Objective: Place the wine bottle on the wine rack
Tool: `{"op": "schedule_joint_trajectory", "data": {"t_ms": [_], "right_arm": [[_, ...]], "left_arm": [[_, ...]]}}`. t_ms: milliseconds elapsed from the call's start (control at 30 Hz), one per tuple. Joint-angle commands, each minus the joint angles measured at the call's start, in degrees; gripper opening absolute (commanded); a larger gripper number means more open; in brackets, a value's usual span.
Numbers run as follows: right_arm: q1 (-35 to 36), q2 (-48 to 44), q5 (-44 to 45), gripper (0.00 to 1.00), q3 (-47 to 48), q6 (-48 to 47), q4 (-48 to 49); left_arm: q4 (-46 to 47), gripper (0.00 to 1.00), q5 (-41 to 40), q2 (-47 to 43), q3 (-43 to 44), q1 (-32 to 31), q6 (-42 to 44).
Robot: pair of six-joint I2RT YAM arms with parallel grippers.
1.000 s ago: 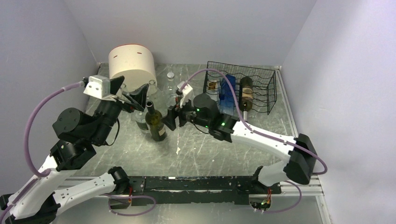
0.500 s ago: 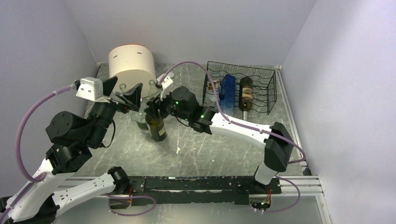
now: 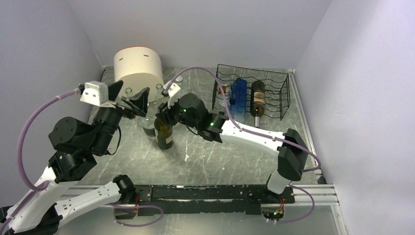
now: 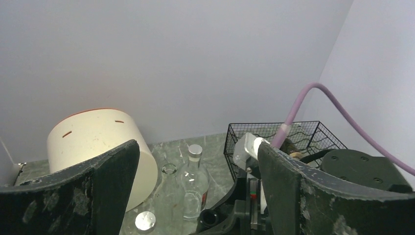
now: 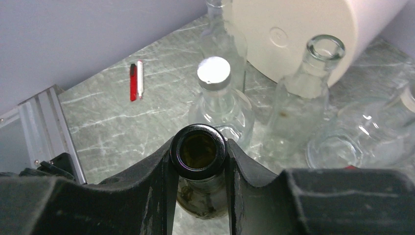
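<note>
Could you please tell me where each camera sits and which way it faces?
Top external: above, behind the bases, looking down on the table; both arms show.
Left wrist: on the left hand, facing the back wall; the wine rack lies beyond its open fingers.
Right wrist: on the right hand, looking down at the wine bottle it grips.
Shared: all see the cream container.

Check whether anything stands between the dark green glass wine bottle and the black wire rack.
Only the right arm does. The right gripper has its jaws shut on the neck of the dark green glass wine bottle, and only that arm spans the way to the black wire rack. The clear glass bottles stand left and behind.
</note>
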Motion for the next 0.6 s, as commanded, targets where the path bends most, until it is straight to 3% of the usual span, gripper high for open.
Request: {"op": "schedule_joint_trajectory", "data": {"t_ms": [0,267,567], "right_arm": [[0.31,-6.77,3.30,0.04,-2.87,-0.13,1.99],[0.23,-19.45,12.04,0.00,-12.15,2.23,1.11],[0.18,-32.73,24.91,0.00,-16.43,6.93,-9.48]], "left_arm": [[0.65,0.95,1.69,1.57,-0.65,-0.08,-0.45],[0.71,0.96,4.99,4.03,-3.35,-0.06,-4.41],[12.95,0.98,16.68,4.05,-20.18,-0.06,-5.55]]}}
